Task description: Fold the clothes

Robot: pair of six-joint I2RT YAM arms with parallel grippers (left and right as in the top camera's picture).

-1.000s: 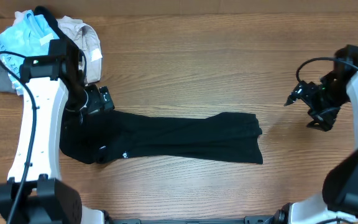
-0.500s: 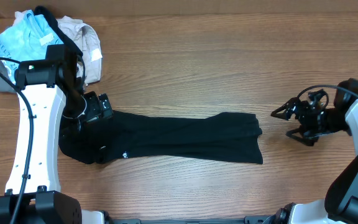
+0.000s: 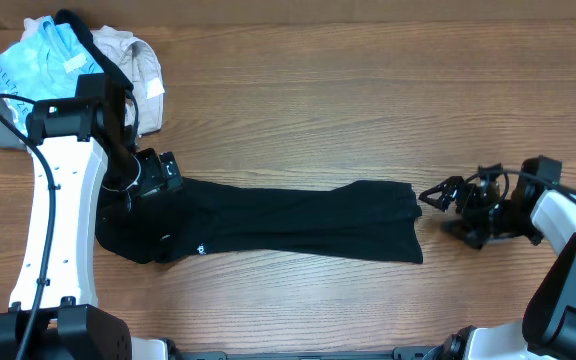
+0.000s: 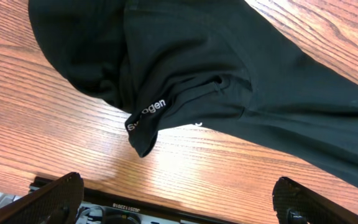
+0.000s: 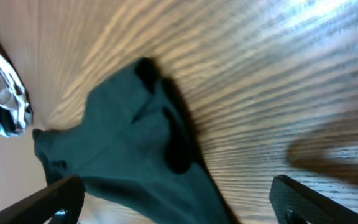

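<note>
On table [image 3: 318,100], black T-shirt [image 3: 298,230] in long strip

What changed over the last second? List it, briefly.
The right gripper swung left and toward its base, up to the right end of the black soft-fabric T-shirt, jaws open, holding nothing. The left gripper barely shifted over its left end. Shirt and the pale crumpled clothes pile stayed put.
</note>
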